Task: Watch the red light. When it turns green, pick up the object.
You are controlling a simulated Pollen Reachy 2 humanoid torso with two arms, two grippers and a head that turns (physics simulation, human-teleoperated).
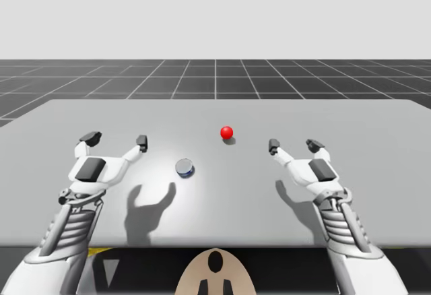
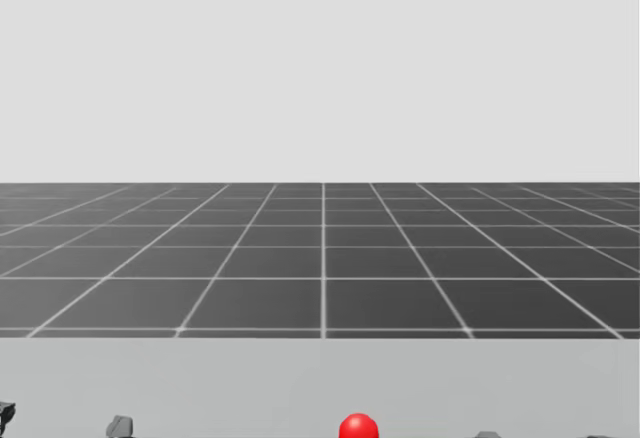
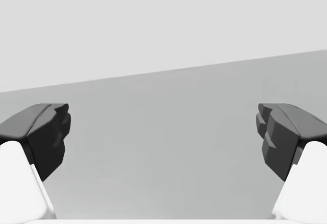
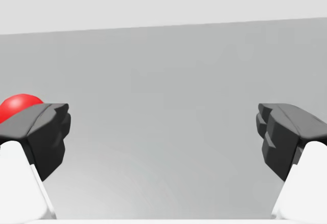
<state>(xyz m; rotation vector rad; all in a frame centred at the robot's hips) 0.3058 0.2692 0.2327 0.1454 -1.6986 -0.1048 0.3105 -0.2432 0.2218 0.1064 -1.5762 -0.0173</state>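
Poised with left gripper (image 1: 116, 139) and right gripper (image 1: 294, 145) spread wide, empty, flanking the glowing red ball light (image 1: 226, 133). Best to hold until green, then take the small silver-topped blue round can (image 1: 185, 168), near that light on its left, left-handed.

grey table (image 1: 377, 174) | red light (image 1: 226, 133) – near middle | silver-topped blue can (image 1: 185, 168) – nearer me

no readable text, no legible label on the silver round can (image 1: 185, 168), no numbers, no signs
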